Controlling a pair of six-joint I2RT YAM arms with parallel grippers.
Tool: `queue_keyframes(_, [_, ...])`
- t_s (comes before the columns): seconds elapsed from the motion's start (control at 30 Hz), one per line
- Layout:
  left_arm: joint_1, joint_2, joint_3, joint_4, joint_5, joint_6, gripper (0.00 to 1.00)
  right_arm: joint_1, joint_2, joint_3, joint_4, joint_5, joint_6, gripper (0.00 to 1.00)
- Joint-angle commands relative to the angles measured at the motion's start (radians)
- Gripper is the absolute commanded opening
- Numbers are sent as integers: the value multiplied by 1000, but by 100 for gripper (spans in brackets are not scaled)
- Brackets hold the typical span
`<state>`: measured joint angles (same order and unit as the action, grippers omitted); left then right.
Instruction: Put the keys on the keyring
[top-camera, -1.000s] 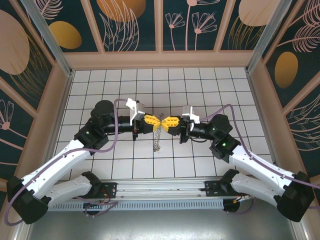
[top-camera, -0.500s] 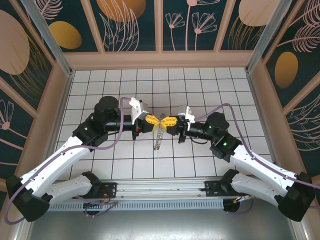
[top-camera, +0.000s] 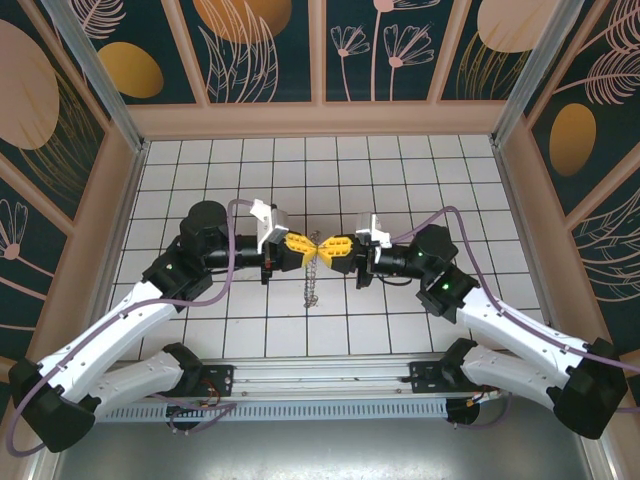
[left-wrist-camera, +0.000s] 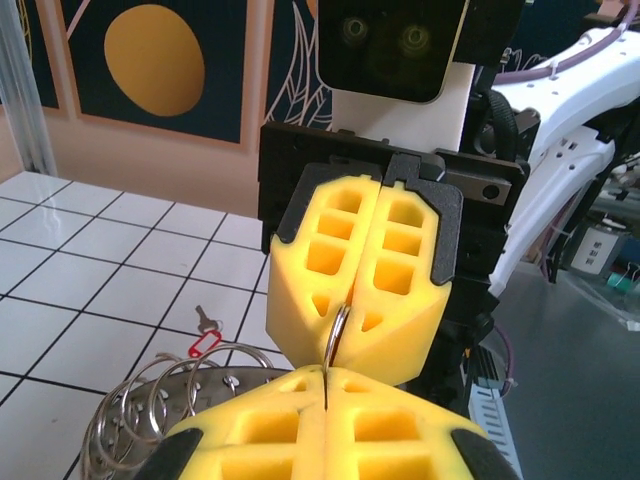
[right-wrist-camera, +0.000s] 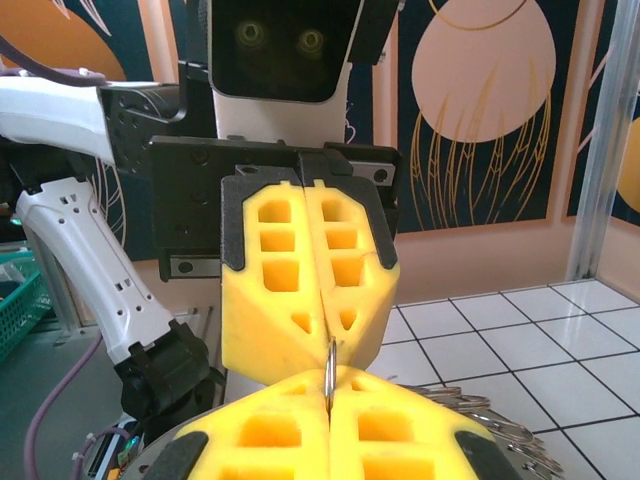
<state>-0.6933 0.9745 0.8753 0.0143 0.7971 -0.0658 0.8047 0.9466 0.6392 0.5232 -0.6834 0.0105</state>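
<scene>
My left gripper (top-camera: 305, 243) and right gripper (top-camera: 330, 246) meet tip to tip above the middle of the floor. Both are shut on one thin silvery wire loop (left-wrist-camera: 340, 335) of the keyring, which runs from my left gripper (left-wrist-camera: 328, 375) into the opposite yellow fingers (left-wrist-camera: 400, 290). From the right wrist, the same loop (right-wrist-camera: 329, 365) rises out of my right gripper (right-wrist-camera: 328, 385). The keyring (top-camera: 313, 275) hangs edge-on below the tips. Its flat metal disc with several wire loops (left-wrist-camera: 150, 400) shows low on the left. The key with its red tag (left-wrist-camera: 205, 335) hangs on one of the wire loops.
A white tiled floor (top-camera: 400, 170) is boxed in by low peach walls (top-camera: 320, 118) and aluminium posts. Both arm bases sit on the rail at the near edge (top-camera: 320, 385). More wire loops of the keyring (right-wrist-camera: 470, 405) lie low to the right of my right fingers.
The joined grippers have barely moved. Both stay shut on the loop, and the keyring still hangs below.
</scene>
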Motion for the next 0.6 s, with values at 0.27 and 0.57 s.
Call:
queue_keyframes(0.27, [-25,1,-32,219,59,-68,0,25,37,15,41,-67,17,0])
queue_keyframes(0.57, [-25,-21,13,65,-21,32,0,25,1,47,-111,47,-33,23])
